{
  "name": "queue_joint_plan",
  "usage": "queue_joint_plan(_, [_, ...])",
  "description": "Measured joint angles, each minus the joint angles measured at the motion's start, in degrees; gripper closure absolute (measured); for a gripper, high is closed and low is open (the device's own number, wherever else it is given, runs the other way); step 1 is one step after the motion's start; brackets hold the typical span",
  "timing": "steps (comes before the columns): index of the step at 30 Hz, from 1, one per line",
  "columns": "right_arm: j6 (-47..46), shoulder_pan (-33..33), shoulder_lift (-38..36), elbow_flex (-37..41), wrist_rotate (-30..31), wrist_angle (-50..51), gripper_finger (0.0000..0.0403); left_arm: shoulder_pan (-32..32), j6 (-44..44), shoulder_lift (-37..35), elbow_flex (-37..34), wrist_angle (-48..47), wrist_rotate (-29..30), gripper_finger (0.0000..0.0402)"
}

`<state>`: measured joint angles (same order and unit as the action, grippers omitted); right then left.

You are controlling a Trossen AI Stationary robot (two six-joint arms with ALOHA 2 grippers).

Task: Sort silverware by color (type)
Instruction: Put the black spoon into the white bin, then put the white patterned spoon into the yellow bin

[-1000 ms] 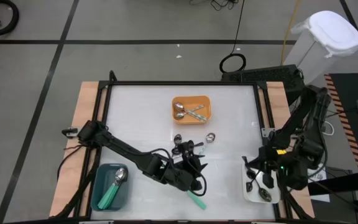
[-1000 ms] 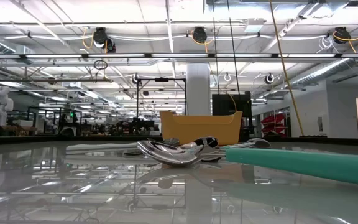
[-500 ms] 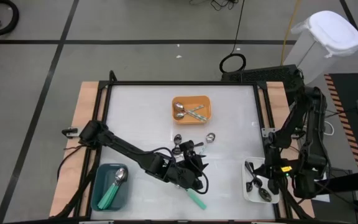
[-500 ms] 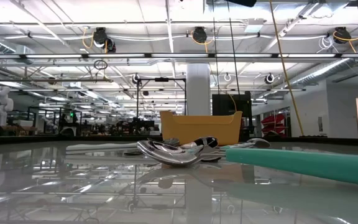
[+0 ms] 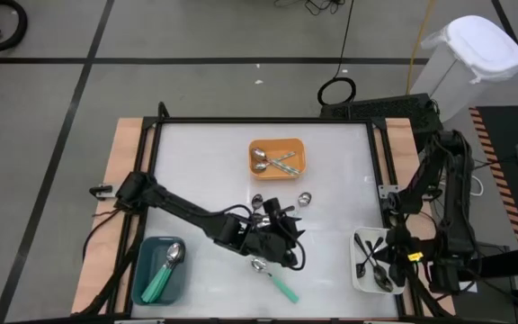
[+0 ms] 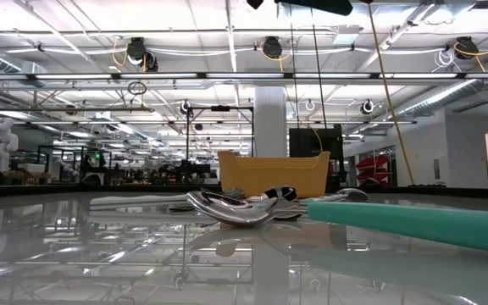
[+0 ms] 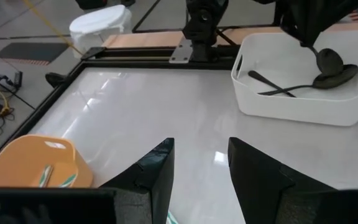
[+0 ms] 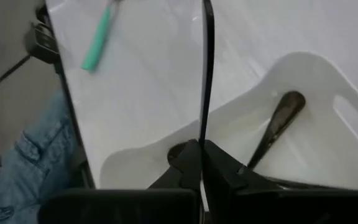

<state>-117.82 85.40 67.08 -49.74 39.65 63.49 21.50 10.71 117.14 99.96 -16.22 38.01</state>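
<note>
Sorting is partly complete. The teal tray [image 5: 161,268], orange tray [image 5: 276,157] and white tray [image 5: 373,261] each hold spoons. Remaining: a small cluster [image 5: 272,209] mid-tabletop and one teal-handled spoon [image 5: 275,280]. Left pincer [image 5: 281,247] is open above them; right pincer [image 8: 201,155] is closed, apparently on a black spoon [image 8: 206,68].

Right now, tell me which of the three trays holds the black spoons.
The white tray at the table's right edge, beside the right gripper, holds black spoons. The orange tray holds silver ones; the teal tray holds a teal-handled spoon.
</note>
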Motion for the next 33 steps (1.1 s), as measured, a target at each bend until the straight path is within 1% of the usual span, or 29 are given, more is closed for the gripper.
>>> queue_joint_plan(5, [-2.6, 0.4, 3.0, 0.0, -1.1, 0.2, 0.0401, -0.2, 0.4, 0.0, 0.0, 0.0, -1.5, 0.025])
queue_joint_plan(10, [-3.6, 0.4, 5.0, 0.0, -3.8, 0.4, 0.04, -0.1, 0.4, 0.0, 0.0, 0.0, -2.2, 0.025])
queue_joint_plan(16, [-4.1, 0.4, 6.3, 0.0, -4.1, 2.1, 0.0399, -0.1, 0.9, 0.0, 0.0, 0.0, -2.2, 0.025])
queue_joint_plan(20, [-4.5, 0.3, 6.4, 0.0, -9.3, 3.9, 0.0399, -0.1, 1.0, -0.1, 0.0, 0.0, -2.2, 0.025])
queue_joint_plan(22, [-4.5, 0.3, 6.4, 0.0, -10.9, 4.2, 0.0396, -0.1, 1.0, -0.1, 0.0, 0.0, -2.2, 0.025])
queue_joint_plan(25, [-4.5, 0.3, 6.5, 0.0, -11.4, 4.1, 0.0376, 0.0, 1.0, -0.1, 0.0, -0.1, -2.2, 0.025])
queue_joint_plan(33, [-4.5, 0.3, 6.3, -0.4, -11.4, 5.9, 0.0294, -0.1, 1.1, -0.1, 0.0, -0.1, -2.2, 0.025])
